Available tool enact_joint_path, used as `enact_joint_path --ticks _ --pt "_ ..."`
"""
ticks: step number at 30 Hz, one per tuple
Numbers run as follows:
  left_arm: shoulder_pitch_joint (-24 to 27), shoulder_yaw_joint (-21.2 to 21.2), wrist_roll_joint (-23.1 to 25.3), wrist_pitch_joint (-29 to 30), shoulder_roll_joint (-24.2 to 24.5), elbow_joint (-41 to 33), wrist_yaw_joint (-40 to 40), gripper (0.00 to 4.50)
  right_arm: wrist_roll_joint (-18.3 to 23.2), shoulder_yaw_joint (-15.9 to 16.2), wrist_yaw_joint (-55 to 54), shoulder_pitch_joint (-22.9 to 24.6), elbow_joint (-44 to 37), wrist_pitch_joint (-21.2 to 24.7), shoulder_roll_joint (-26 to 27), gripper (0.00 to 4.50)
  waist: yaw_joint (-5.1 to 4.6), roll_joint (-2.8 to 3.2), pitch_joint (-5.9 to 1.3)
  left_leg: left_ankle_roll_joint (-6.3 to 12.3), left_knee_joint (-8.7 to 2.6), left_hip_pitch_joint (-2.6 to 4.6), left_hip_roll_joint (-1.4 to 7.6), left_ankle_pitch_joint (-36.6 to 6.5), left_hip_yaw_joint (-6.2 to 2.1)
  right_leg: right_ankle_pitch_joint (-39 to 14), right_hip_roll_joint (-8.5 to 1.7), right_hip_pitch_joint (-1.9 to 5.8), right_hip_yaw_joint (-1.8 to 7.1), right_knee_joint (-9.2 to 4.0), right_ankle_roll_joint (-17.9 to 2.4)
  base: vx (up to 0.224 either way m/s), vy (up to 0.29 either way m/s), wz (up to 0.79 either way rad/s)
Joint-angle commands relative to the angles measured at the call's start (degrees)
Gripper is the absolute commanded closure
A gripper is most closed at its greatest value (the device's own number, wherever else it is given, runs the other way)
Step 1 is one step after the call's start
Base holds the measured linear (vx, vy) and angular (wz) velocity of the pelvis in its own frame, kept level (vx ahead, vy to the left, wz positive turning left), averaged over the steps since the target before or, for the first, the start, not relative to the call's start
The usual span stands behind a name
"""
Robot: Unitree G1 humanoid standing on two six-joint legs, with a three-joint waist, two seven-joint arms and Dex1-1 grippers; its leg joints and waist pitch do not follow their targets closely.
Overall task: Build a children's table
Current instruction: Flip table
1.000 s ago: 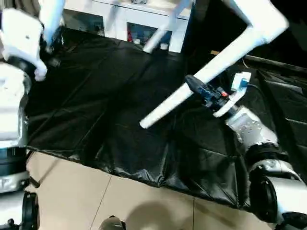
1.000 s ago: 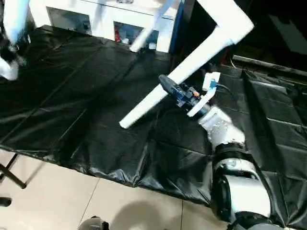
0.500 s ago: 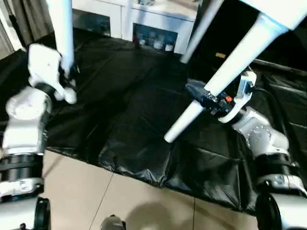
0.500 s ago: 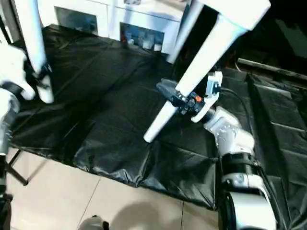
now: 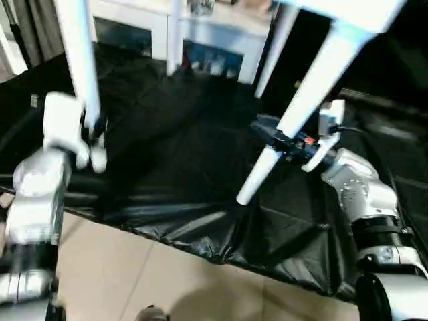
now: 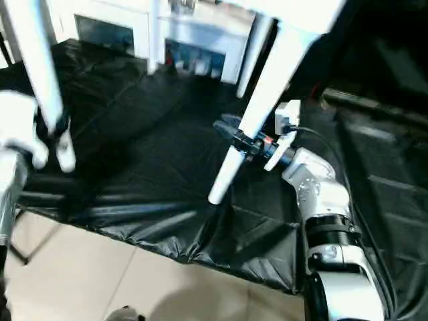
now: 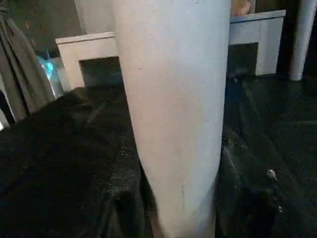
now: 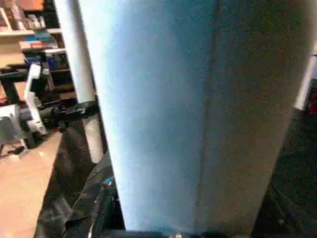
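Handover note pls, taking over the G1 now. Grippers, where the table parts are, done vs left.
Left gripper: shut on the table's near-left leg, low on the tube.
Right gripper: shut on the near-right leg, above its foot.
Children's table: held up over the black sheet, top at the upper edge of the head views, legs pointing down. Two far legs hang near the white cabinet.
Done: four legs appear fitted.
Left: probably lower it onto its feet and let go. Seating of the sockets can't be judged.

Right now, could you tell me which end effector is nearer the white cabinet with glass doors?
Right. The right end effector is by a table leg, closer to the cabinet; the left end effector sits nearer the cloth's front edge.
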Motion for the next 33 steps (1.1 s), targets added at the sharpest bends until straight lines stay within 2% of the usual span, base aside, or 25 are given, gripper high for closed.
enact_joint_path --ticks 1,2,3,4,6,7,8,9,10,13,14,15,16,17,18,20,21,22,23,24,26,28,30,32,33 --pt "1.7 -4.8 3.0 -0.1 -0.3 -3.3 -2.1 2.9 -1.7 0.5 -1.5 -0.3 2.4 -0.7 -0.5 3.01 -0.98 2.48 -2.64 -7.22 -5.76 3.13 3.82 -37.3 -2.98 -28.2 -5.7 -0.6 2.31 -6.01 -6.3 0.0 0.0 0.0" --pt "2.2 -5.0 2.8 -0.4 -0.5 -3.5 -2.3 2.9 -1.9 0.5 -1.5 -0.4 2.6 -0.9 -0.5 3.03 -1.23 1.93 -2.57 -7.22 -5.97 2.97 3.87 -37.3 -2.94 -26.7 -5.62 -0.6 2.23 -6.06 -6.5 0.0 0.0 0.0" --pt "2.1 -5.2 2.7 -1.0 -0.7 -2.8 -2.3 2.9 -2.0 0.7 -1.7 -0.3 2.5 -1.1 -0.3 3.03 -1.17 2.08 -2.56 -7.26 -5.91 2.98 3.8 -37.3 -2.98 -26.7 -5.71 -0.65 2.27 -5.98 -6.6 0.0 0.0 0.0" --pt "1.3 -5.6 2.5 -2.2 -1.1 -0.8 -2.5 2.9 -2.4 1.2 -2.0 0.0 1.9 -1.2 0.2 3.03 -1.33 1.62 -2.39 -6.93 -5.79 3.06 3.58 -37.3 -2.83 -28.6 -5.8 -0.95 2.34 -6.24 -6.2 0.0 0.0 0.0" --pt "-0.3 -6.3 3.2 -3.7 -1.1 2.7 -2.7 2.9 -2.9 1.9 -2.7 0.7 1.0 -0.9 0.8 3.03 -1.55 1.55 -2.4 -6.76 -5.77 2.87 3.49 -36.9 -3.02 -31.0 -6.11 -0.72 2.34 -6.62 -5.2 0.0 0.0 0.0" --pt "-1.2 -6.3 2.7 -4.6 -1.2 4.4 -3.2 2.9 -3.4 2.2 -3.3 1.0 1.1 -1.1 1.2 3.03 -1.64 1.02 -2.39 -6.63 -5.7 2.97 3.49 -36.9 -2.96 -32.5 -6.13 -0.85 2.32 -6.84 -4.5 0.0 0.0 0.0" --pt "-1.8 -6.2 2.3 -5.1 -1.3 5.5 -3.6 2.9 -3.7 2.4 -3.7 1.1 1.3 -1.3 1.5 3.03 -1.51 1.23 -2.33 -6.4 -5.51 3.33 3.35 -37.0 -2.94 -34.2 -6.23 -1.19 2.35 -7.12 -4.0 0.0 0.0 0.0" --pt "-2.4 -6.2 2.2 -5.5 -1.2 6.8 -3.7 2.9 -4.3 3.0 -3.9 1.5 1.4 -1.5 1.7 3.03 -1.69 1.12 -2.23 -6.4 -5.53 3.21 3.42 -37.2 -3.11 -35.3 -6.38 -1.09 2.23 -7.26 -3.7 0.0 0.0 0.0" --pt "-3.2 -6.2 2.2 -5.9 -1.0 8.3 -4.0 2.55 -5.2 3.5 -4.6 2.0 2.0 -2.5 2.0 3.04 -1.71 1.13 -2.22 -6.41 -5.55 3.13 3.43 -37.3 -3.16 -35.8 -6.41 -1.0 2.16 -7.29 -3.6 0.0 0.0 0.0" --pt "-4.0 -5.9 2.2 -6.2 -0.6 10.2 -4.0 2.2 -6.5 4.1 -6.0 2.6 3.4 -4.3 2.6 3.04 -1.85 1.43 -2.16 -6.86 -5.67 3.36 3.48 -39.4 -3.47 -37.0 -6.35 -1.24 1.89 -7.49 -3.2 0.0 0.0 0.0" --pt "-4.3 -5.6 2.2 -6.3 -0.3 11.0 -3.9 2.13 -6.8 4.0 -7.1 2.8 4.0 -5.0 3.0 2.5 -2.0 1.51 -2.08 -7.04 -5.85 3.25 3.59 -40.6 -3.75 -37.8 -6.44 -1.04 1.71 -7.53 -3.0 0.0 0.0 0.0" --pt "-4.1 -4.6 1.7 -6.2 0.1 11.2 -3.6 1.98 -7.6 3.1 -10.9 3.0 5.7 -6.8 4.0 2.37 -2.12 2.46 -2.15 -7.69 -6.13 3.26 3.62 -42.1 -3.95 -36.9 -6.31 -0.83 1.47 -7.55 -3.2 0.0 0.0 0.0" --pt "-3.5 -3.9 1.3 -5.9 0.3 10.4 -3.2 1.83 -8.2 2.7 -12.8 3.3 6.4 -8.4 4.4 2.35 -2.22 2.42 -2.22 -7.88 -6.26 3.21 3.71 -42.7 -4.04 -36.1 -6.32 -0.65 1.25 -7.56 -3.4 0.0 0.0 0.0" --pt "-3.5 -3.9 1.3 -5.9 0.3 10.4 -3.2 1.83 -8.2 2.7 -12.8 3.3 6.4 -8.4 4.4 2.35 -2.44 2.54 -2.37 -8.39 -6.71 2.8 3.85 -43.7 -4.37 -33.3 -6.13 0.01 0.68 -7.15 -4.0 0.0 0.0 0.0" --pt "-2.1 -2.6 0.3 -6.1 0.7 9.0 -3.0 1.79 -8.5 2.1 -15.0 4.3 6.8 -10.0 5.1 2.29 -2.18 3.63 -2.45 -8.83 -7.01 2.72 3.94 -44.9 -4.58 -31.4 -6.13 0.25 0.53 -6.92 -4.4 0.0 0.0 0.0" --pt "-0.2 -1.2 -0.7 -6.3 1.0 7.2 -2.9 1.76 -8.3 1.8 -15.9 5.7 6.0 -10.6 5.9 2.17 -2.25 3.2 -2.58 -9.09 -7.63 2.48 4.1 -47.7 -4.56 -26.7 -5.85 0.55 0.04 -6.3 -6.0 0.0 0.0 0.0" --pt "0.2 -1.0 -0.9 -6.4 1.1 6.9 -2.9 1.51 -8.3 1.7 -16.0 5.9 5.8 -10.6 6.0 1.94 -2.38 2.89 -2.61 -8.75 -7.57 2.32 4.03 -46.7 -4.39 -26.1 -6.02 0.64 0.11 -6.35 -6.2 0.0 0.0 0.0" --pt "1.1 -0.4 -1.2 -6.5 1.2 6.1 -2.8 1.51 -8.1 1.5 -16.3 6.5 5.3 -10.8 6.3 1.94 -2.26 3.07 -2.72 -8.63 -7.38 2.05 3.95 -44.4 -4.4 -25.6 -6.69 0.66 0.46 -6.26 -6.6 0.0 0.0 0.0" --pt "3.5 0.9 -1.8 -7.3 1.5 4.3 -2.4 1.39 -7.7 0.9 -16.9 8.0 3.8 -11.5 7.2 1.89 -2.54 2.23 -2.91 -7.86 -6.94 1.72 3.81 -40.1 -4.06 -24.4 -7.19 0.65 0.8 -6.32 -7.1 0.0 0.0 0.0" --pt "4.1 1.2 -1.9 -7.5 1.6 3.9 -2.3 1.36 -7.6 0.8 -17.0 8.4 3.5 -11.7 7.4 1.77 -2.59 2.09 -2.97 -7.13 -6.82 1.26 3.71 -36.7 -3.85 -23.2 -7.48 0.83 1.11 -6.25 -7.4 0.0 0.0 0.0" --pt "7.5 2.9 -3.1 -8.8 1.9 1.9 -2.8 1.2 -8.1 0.9 -18.5 10.7 1.9 -13.5 8.1 1.57 -2.59 2.42 -2.52 -5.1 -6.75 0.91 3.76 -30.2 -3.19 -22.6 -7.58 0.53 1.48 -6.5 -7.5 0.0 0.0 0.0" --pt "11.0 3.9 -4.2 -9.9 1.7 0.0 -3.6 0.94 -8.7 1.1 -20.0 13.1 0.0 -14.5 8.7 1.54 -2.61 2.79 -2.52 -4.96 -6.79 1.24 3.86 -29.6 -3.05 -21.4 -7.11 0.29 1.5 -6.39 -7.5 0.0 0.0 0.0" --pt "13.3 4.5 -5.0 -10.3 1.2 -1.4 -3.9 0.85 -9.2 1.4 -20.9 14.9 -1.4 -15.3 9.0 1.54 -2.69 2.66 -2.52 -4.79 -6.91 1.3 3.95 -29.0 -2.8 -18.8 -6.74 0.2 1.62 -6.07 -8.1 0.0 0.0 0.0" --pt "19.4 6.2 -9.0 -10.4 -1.8 -6.1 -4.9 0.85 -10.1 2.0 -22.0 20.2 -5.5 -15.9 9.0 1.54 -2.58 2.4 -2.29 -4.37 -6.94 1.44 4.07 -29.1 -2.39 -18.0 -6.52 -0.01 1.88 -5.99 -8.8 0.0 0.0 0.0" --pt "20.6 6.3 -9.5 -10.7 -2.4 -7.1 -4.9 0.85 -10.1 2.1 -22.0 21.2 -6.2 -16.0 9.0 1.54 -2.3 2.37 -2.31 -4.15 -6.78 1.89 4.05 -29.7 -2.06 -18.9 -6.41 -0.41 2.1 -6.2 -8.8 0.055 -0.008 0.06"
